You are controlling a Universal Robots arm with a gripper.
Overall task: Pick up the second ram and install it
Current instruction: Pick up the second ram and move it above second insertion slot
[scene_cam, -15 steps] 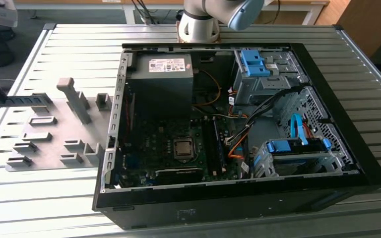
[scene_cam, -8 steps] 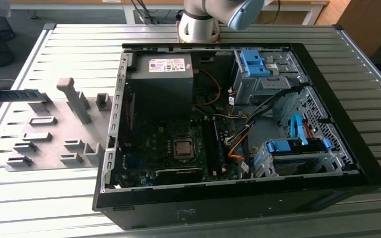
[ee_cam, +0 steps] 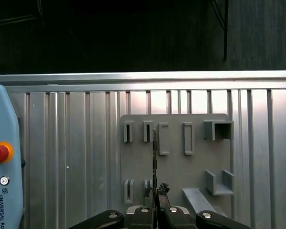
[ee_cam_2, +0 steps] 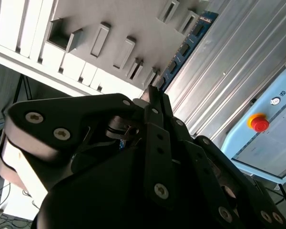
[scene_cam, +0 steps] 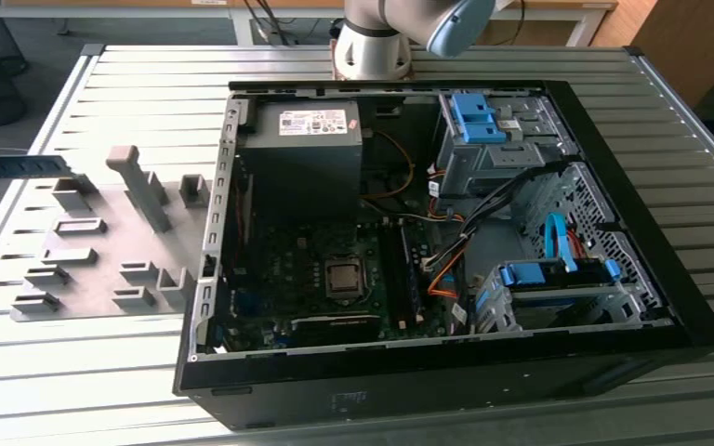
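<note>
The black gripper (ee_cam: 155, 194) clenches the second ram (ee_cam_2: 187, 45), a thin blue chip-lined stick, edge-on over the grey slotted tray (scene_cam: 103, 243) at the exterior view's far left, likely to suit a slot.

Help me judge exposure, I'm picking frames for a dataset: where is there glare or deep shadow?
Exterior view: the computer case is dim inside, the table slats around it pale with glare. First wrist view: near black beyond the table edge, bright reflections on the slats there; the second ram, edge-on in the gripper, is a dark line. Second wrist view: gripper dark against bright slats, ram blue.
</note>
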